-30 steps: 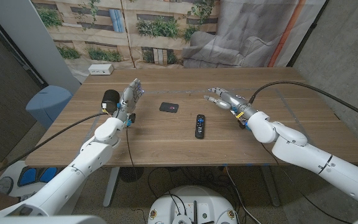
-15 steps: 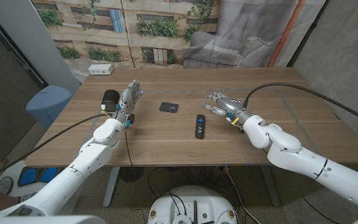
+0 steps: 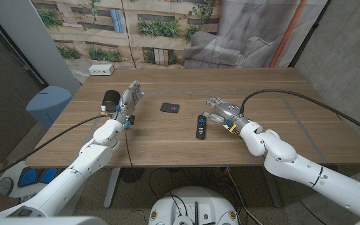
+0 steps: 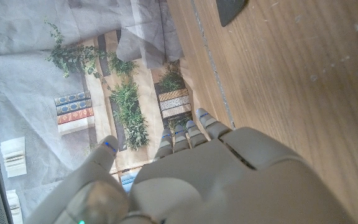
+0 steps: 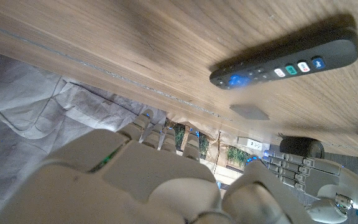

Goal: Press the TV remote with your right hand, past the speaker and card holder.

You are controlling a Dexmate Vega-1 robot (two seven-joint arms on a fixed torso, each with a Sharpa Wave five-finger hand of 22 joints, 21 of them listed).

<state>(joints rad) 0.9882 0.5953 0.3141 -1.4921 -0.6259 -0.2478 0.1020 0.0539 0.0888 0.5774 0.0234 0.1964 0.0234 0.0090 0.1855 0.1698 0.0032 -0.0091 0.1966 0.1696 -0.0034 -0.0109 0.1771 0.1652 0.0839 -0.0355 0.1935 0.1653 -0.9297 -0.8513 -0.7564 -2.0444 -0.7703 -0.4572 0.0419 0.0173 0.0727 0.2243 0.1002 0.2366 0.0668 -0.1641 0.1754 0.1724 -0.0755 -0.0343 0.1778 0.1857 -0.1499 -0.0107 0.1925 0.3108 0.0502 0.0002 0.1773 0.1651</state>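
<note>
Fingers of the right hand [image 3: 222,107] spread, holding nothing, just beside the TV remote [image 3: 200,125], lying lengthwise away from the robot.

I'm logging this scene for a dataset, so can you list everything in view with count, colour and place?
TV remote: one, black with coloured buttons, table middle, just beside the right hand's fingertips.
Card holder: one, black, flat on the table beyond the remote.
Speaker: one, black, round, left part of the table, beside the left hand.
Power strip: one, white, far left corner of the table.
Table: one, brown wood.
Bin: one, blue, on the floor left of the table.
Left hand: one, grey, fingers apart, holding nothing.
Right hand: one, grey, fingers apart, reaching toward the remote, holding nothing.
</note>
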